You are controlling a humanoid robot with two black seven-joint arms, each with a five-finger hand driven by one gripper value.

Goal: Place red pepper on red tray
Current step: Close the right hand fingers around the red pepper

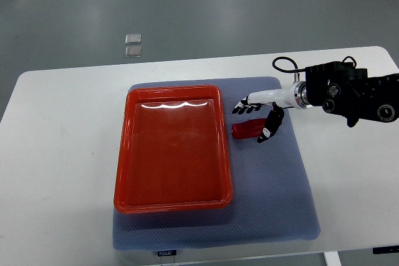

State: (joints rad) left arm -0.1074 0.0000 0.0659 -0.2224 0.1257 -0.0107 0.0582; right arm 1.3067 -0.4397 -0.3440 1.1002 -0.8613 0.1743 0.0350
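A red pepper (246, 130) lies on the blue-grey mat (274, 185), just right of the red tray (124, 172). The tray holds nothing. My right hand (254, 119) comes in from the right edge and hovers over the pepper's right end. Its black-tipped fingers (242, 106) are spread, with the thumb (268, 130) on the near side of the pepper and the other fingers on the far side. They do not close on it. The left arm is out of the picture.
The mat lies on a white table (56, 154), with the tray on its left half. Two small clear squares (133, 45) lie on the grey floor beyond the table's far edge. A black cable (287, 64) loops above my right wrist.
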